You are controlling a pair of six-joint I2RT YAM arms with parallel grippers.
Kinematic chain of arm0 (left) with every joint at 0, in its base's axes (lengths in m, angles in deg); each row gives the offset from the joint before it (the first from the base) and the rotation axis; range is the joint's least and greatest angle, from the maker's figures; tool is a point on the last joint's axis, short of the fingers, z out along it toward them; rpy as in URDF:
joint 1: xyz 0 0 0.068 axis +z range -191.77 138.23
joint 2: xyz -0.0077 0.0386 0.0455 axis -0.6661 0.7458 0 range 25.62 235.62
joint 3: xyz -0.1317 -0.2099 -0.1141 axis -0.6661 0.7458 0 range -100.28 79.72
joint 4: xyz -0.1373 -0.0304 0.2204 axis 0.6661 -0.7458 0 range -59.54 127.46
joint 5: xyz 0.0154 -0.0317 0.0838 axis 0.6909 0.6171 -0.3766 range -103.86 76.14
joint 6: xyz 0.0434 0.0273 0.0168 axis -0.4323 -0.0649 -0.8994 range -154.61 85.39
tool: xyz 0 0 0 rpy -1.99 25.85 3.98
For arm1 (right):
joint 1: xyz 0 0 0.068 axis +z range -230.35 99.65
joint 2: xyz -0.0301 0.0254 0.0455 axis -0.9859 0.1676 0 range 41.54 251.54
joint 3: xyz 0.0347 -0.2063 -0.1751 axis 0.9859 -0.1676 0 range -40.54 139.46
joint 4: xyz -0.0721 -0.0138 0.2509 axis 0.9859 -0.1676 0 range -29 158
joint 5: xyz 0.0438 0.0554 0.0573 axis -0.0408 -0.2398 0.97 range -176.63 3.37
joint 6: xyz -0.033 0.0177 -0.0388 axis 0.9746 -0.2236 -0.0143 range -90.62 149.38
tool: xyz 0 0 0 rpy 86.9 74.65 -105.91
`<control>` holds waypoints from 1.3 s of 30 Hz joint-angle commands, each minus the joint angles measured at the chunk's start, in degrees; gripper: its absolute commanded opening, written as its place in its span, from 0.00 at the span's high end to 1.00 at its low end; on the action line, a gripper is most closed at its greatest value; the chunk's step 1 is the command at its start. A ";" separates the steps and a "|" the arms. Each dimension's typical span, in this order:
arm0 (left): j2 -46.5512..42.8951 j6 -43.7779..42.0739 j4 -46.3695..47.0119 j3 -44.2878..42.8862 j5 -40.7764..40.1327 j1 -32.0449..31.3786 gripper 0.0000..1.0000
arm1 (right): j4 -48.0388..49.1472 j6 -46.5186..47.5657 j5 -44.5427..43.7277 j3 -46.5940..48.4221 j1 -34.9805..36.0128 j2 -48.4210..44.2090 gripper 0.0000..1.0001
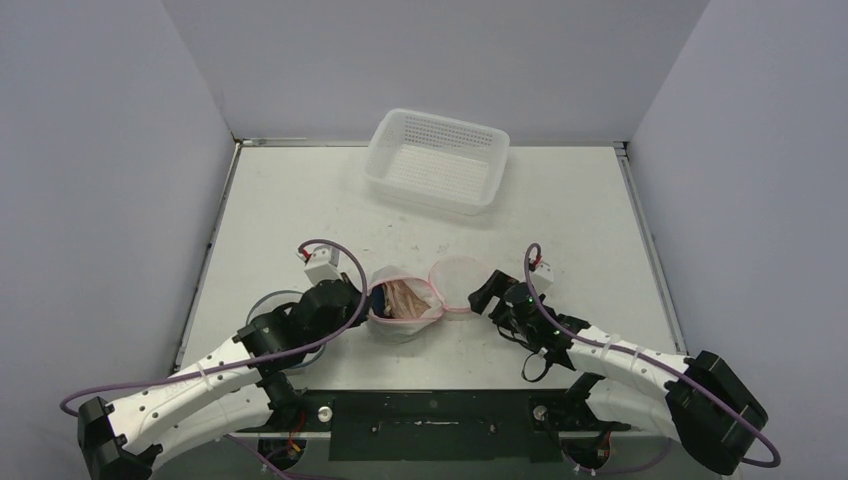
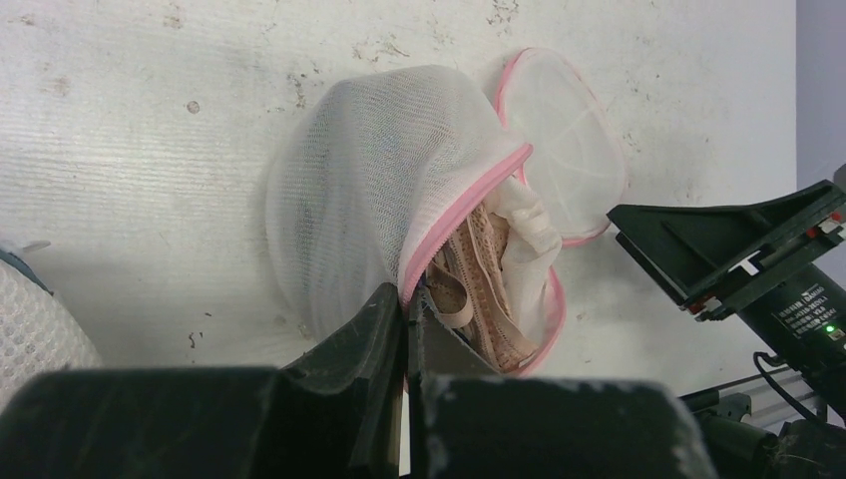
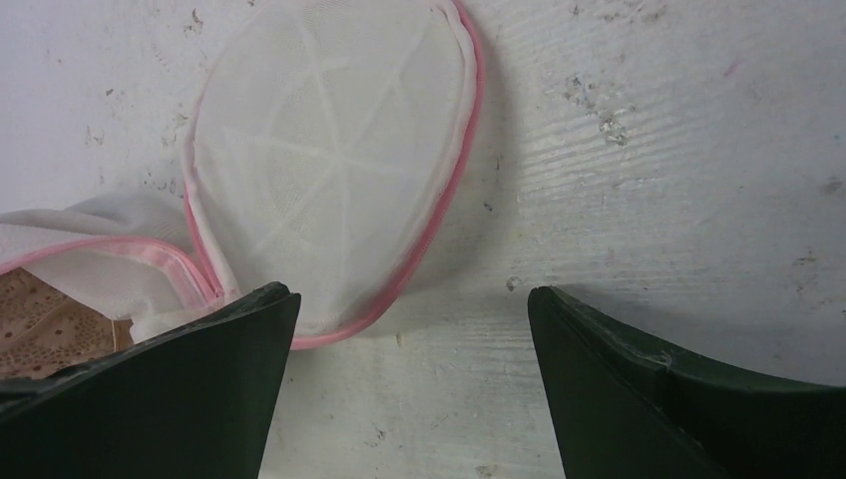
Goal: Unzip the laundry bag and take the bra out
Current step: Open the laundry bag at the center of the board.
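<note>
The white mesh laundry bag (image 1: 408, 322) (image 2: 359, 190) with pink trim lies unzipped near the table's front. Its round lid (image 1: 456, 277) (image 3: 329, 160) is flopped flat to the right. A beige lace bra (image 2: 481, 284) (image 1: 400, 298) shows in the opening, and a corner of it appears in the right wrist view (image 3: 45, 329). My left gripper (image 2: 411, 304) (image 1: 362, 302) is shut on the bag's pink rim at the left of the opening. My right gripper (image 3: 414, 299) (image 1: 487, 292) is open just right of the lid, with the lid's pink edge partly between its fingers.
A white perforated basket (image 1: 437, 160) stands at the back centre of the table. A pale mesh item (image 2: 30, 329) lies partly under my left arm. Grey walls close in both sides and the back.
</note>
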 commanded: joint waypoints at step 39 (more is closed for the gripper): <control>4.14 -6.80 30.21 -1.46 1.26 0.72 1.00 | 3.32 37.55 4.34 16.58 -4.57 -28.51 0.95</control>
